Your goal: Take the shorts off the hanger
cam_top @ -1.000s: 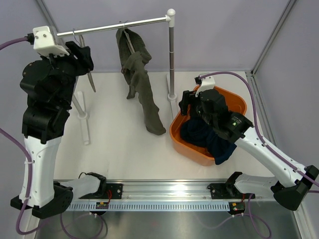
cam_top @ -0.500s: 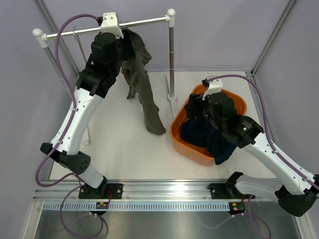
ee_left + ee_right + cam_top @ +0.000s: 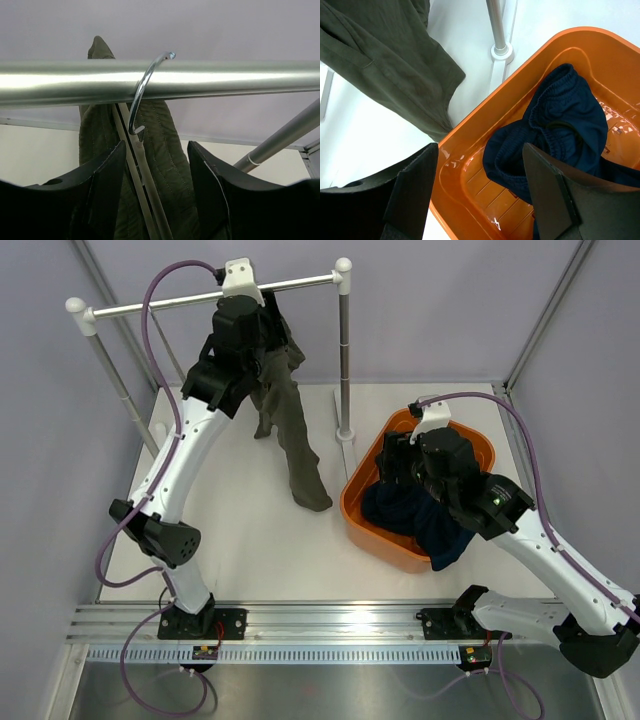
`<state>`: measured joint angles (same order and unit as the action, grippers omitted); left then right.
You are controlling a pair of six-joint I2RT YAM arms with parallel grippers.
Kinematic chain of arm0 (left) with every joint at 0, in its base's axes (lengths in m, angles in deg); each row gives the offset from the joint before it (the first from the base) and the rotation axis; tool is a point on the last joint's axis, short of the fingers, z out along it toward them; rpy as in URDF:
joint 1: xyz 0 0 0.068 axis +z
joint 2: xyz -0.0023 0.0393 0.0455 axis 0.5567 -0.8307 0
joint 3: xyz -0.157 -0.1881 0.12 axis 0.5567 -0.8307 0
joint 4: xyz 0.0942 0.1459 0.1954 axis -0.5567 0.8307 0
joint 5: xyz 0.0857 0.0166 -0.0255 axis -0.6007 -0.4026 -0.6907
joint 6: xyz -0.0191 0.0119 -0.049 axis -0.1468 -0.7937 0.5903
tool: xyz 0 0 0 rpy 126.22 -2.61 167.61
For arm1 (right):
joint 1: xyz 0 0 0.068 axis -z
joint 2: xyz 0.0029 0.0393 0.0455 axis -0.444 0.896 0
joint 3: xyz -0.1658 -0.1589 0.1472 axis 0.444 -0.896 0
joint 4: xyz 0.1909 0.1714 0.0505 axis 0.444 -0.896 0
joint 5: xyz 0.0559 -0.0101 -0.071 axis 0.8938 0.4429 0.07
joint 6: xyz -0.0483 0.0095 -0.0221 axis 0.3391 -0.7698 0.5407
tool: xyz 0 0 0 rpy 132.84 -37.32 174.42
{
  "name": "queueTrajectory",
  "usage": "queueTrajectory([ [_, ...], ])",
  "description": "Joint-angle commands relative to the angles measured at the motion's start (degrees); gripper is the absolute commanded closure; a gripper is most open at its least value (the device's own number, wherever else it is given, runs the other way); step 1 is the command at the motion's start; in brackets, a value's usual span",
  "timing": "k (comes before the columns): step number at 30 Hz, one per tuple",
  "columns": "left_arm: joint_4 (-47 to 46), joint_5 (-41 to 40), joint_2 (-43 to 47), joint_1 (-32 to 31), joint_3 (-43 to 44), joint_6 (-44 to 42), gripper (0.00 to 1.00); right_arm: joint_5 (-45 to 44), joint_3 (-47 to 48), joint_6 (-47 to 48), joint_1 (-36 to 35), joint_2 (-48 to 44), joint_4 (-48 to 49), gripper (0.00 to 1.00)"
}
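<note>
The olive-green shorts [image 3: 290,430] hang from a hanger on the metal rail [image 3: 300,283] and trail down to the table. In the left wrist view the hanger's metal hook [image 3: 142,90] sits over the rail [image 3: 225,80], with its pale bars [image 3: 142,185] and the shorts [image 3: 167,165] between my open fingers. My left gripper [image 3: 155,195] is open around the hanger's neck, just below the rail; it also shows in the top view [image 3: 250,330]. My right gripper [image 3: 480,190] is open and empty above the orange bin [image 3: 465,165].
The orange bin [image 3: 368,525] at right holds dark navy shorts [image 3: 420,515], which also show in the right wrist view [image 3: 555,135]. The rack's right post [image 3: 344,360] stands between the hanging shorts and the bin. A left post [image 3: 115,380] slants down at the left.
My left arm has swung from the rack's left end to the hanger and closed in on it. My right arm has shifted slightly over the bin.
</note>
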<state>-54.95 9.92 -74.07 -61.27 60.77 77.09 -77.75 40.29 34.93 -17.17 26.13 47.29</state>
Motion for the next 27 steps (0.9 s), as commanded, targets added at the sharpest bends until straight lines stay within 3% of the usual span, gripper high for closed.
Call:
queueTrajectory([
  [1, -3.2, -3.5, -1.2, -0.2, 2.6, 1.5, 0.45, -1.7, 1.1, 0.8, 0.5, -0.4, -0.5, 0.24],
  [14, 3.5, -5.0, -2.6, 1.0, 3.3, 3.2, 0.5, -1.0, -0.3, 1.0, 0.5, 0.3, 0.0, 0.24],
  [18, 4.3, -3.8, -2.0, 1.8, 2.2, 3.4, 0.62, -0.8, -0.8, 0.8, 0.5, 0.3, 0.3, 0.24],
  [24, 6.0, -2.4, -1.8, 3.0, 2.4, 3.0, 0.73, -0.2, -1.3, 0.6, 0.6, 0.4, 0.6, 0.24],
  [27, 8.0, -1.2, -2.0, 3.7, 4.9, 1.8, 0.93, 0.3, -1.5, 0.7, 0.6, 0.5, 0.7, 0.24],
])
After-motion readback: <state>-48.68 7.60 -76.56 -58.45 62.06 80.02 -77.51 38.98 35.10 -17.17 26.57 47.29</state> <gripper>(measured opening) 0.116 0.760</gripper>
